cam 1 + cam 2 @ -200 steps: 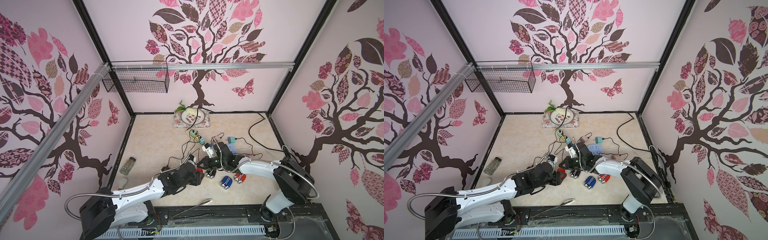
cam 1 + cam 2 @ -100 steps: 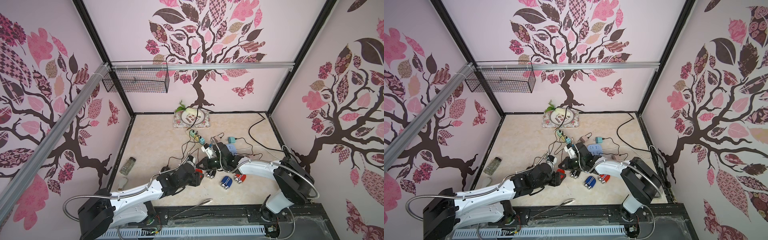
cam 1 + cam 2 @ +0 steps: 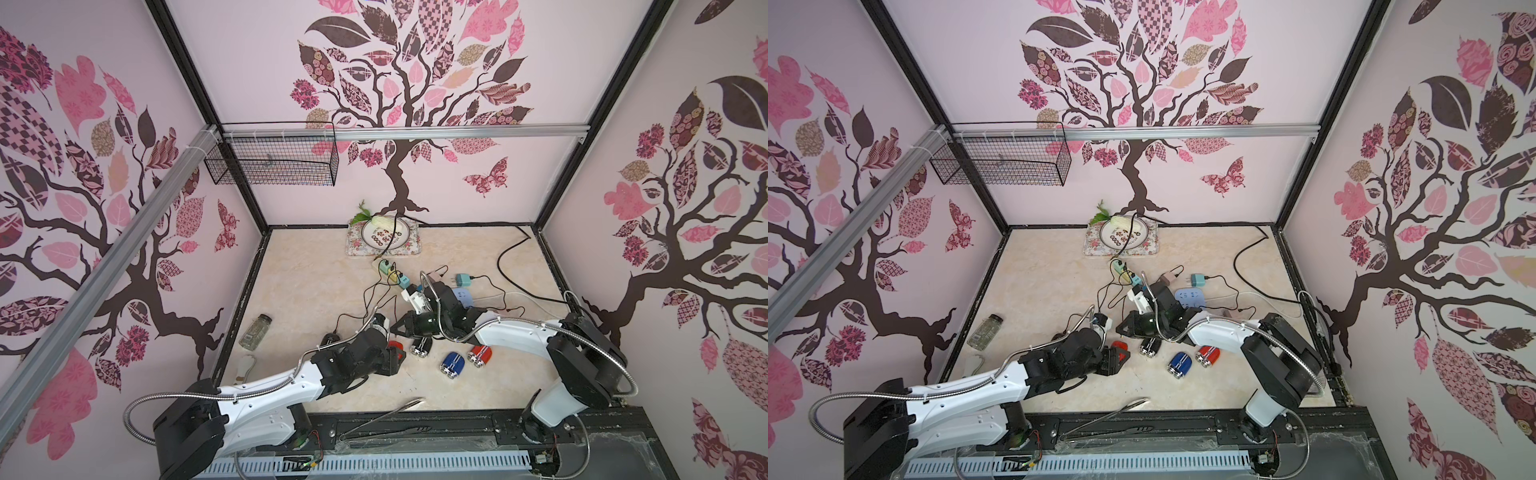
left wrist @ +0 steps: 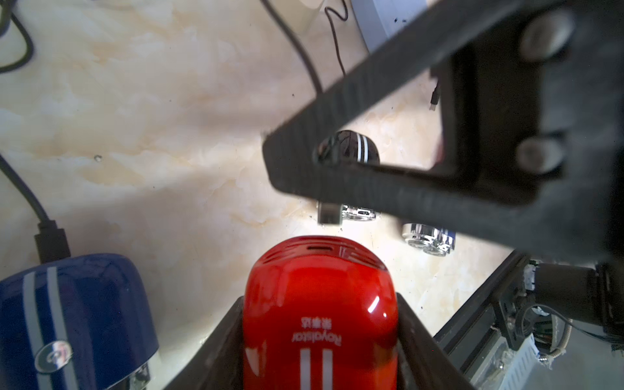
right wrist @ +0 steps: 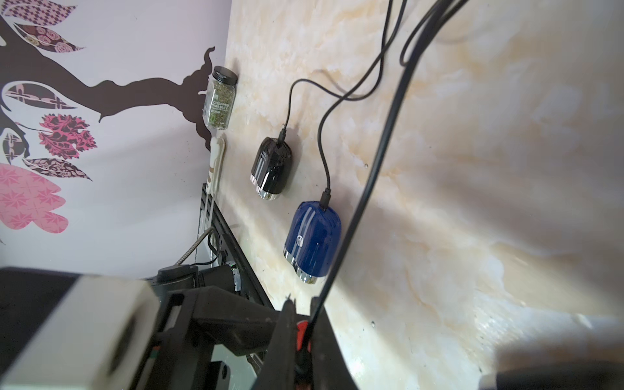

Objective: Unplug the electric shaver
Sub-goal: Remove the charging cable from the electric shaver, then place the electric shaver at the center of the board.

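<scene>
Here, at the left edge of the beige marbled desk (image 3: 311,291), a clear glass spice jar with a black lid (image 3: 255,331) lies on its side, and a white plastic spoon (image 3: 245,368) lies just beside it toward the front. Next come a glossy black shaver (image 5: 271,172) and a dark blue shaver with pale stripes (image 5: 312,243), each lying flat with a thin cord plugged into its end. Beside them, near the front middle of the desk, the left hand (image 4: 319,300) pinches the red electric shaver (image 4: 320,270) by its two sides; the slot in its rounded end is bare. Facing it, the right hand (image 5: 302,304) is pressed together on a thin black cable (image 5: 371,175), and a small metal plug (image 4: 328,213) shows at its tip, apart from the shaver. Further right a black shaver with white stripes (image 3: 420,345), a second blue shaver (image 3: 452,364) and a second red shaver (image 3: 480,356) lie in a row near the front. Behind the right arm, a pale lilac power strip (image 3: 463,297) is partly hidden.
</scene>
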